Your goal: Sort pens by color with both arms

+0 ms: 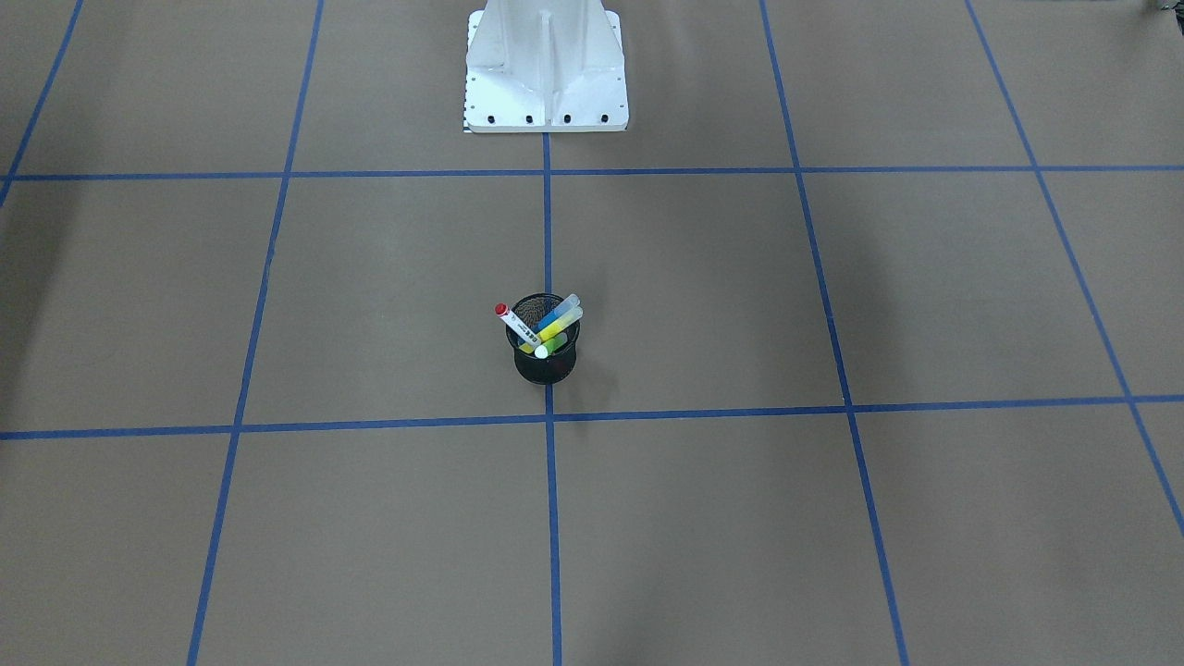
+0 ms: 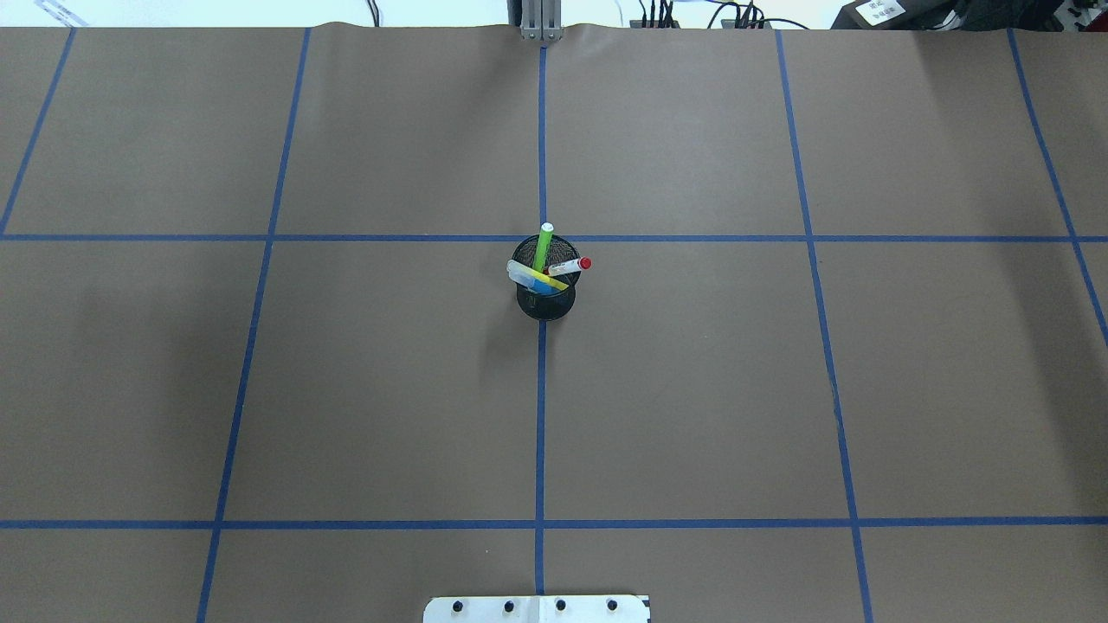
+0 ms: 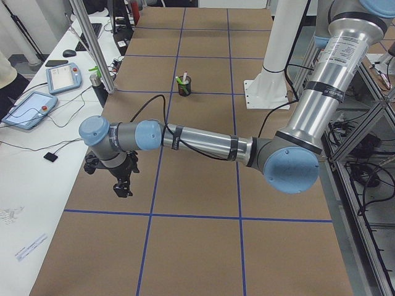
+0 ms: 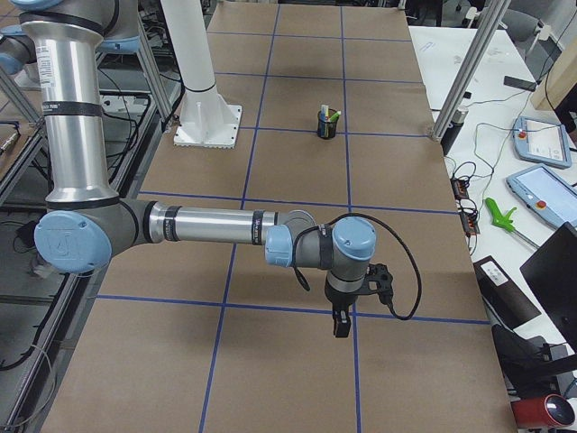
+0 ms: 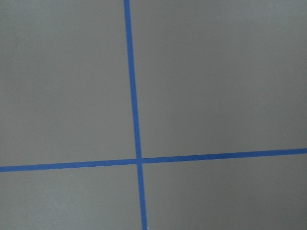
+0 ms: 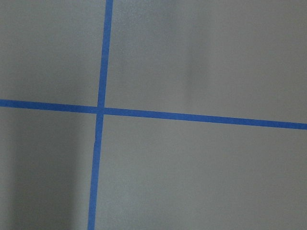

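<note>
Four pens stand together in a black mesh cup (image 1: 546, 366) at the table's middle, on the centre tape line. They are a white one with a red end (image 1: 511, 322), a blue one (image 1: 553, 320), a yellow one (image 1: 561, 328) and a lime green one (image 2: 543, 247). The cup also shows in the overhead view (image 2: 545, 305). My left gripper (image 3: 121, 186) hangs over bare table far to the cup's left. My right gripper (image 4: 343, 325) hangs far to its right. Both show only in the side views, so I cannot tell whether they are open or shut. Both wrist views show only brown table and blue tape.
The white bolted pedestal (image 1: 546, 79) stands at the robot's side of the table. Blue tape lines (image 2: 541, 415) divide the brown surface into squares. Teach pendants (image 3: 29, 110) and cables lie on the white side table, and a metal post stands at the far edge.
</note>
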{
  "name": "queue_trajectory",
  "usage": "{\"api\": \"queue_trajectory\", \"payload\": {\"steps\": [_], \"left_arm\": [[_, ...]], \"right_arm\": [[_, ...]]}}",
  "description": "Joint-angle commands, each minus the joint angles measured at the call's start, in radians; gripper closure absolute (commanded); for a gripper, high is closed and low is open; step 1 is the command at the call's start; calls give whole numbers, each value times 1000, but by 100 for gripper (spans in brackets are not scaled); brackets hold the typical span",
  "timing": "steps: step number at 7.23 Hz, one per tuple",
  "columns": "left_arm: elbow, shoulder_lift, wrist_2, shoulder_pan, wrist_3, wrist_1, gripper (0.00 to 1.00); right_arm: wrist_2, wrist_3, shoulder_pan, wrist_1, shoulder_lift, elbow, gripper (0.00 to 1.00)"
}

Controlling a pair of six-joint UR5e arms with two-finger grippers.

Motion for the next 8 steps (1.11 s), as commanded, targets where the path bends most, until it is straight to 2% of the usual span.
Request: {"api": "queue_trajectory", "payload": {"steps": [1,3,5,7,8], "left_arm": [[76,10,17,-34,15,-75,1],[66,3,19,-33,8,-74,1],[66,-23,14,-27,-21,-68,1],[61,-55,10,-4,-87,-69,1],[60,-59,-6,2,-113,-72,1]], "right_arm": [[0,2,0,-5,-1,6,0],[6,2,0,-5,-1,5,0],[55,3,0,-7,28,6,0],[106,227,-18,-4,90,3,0],[97,251,-37,-7,131,-12,0]]}}
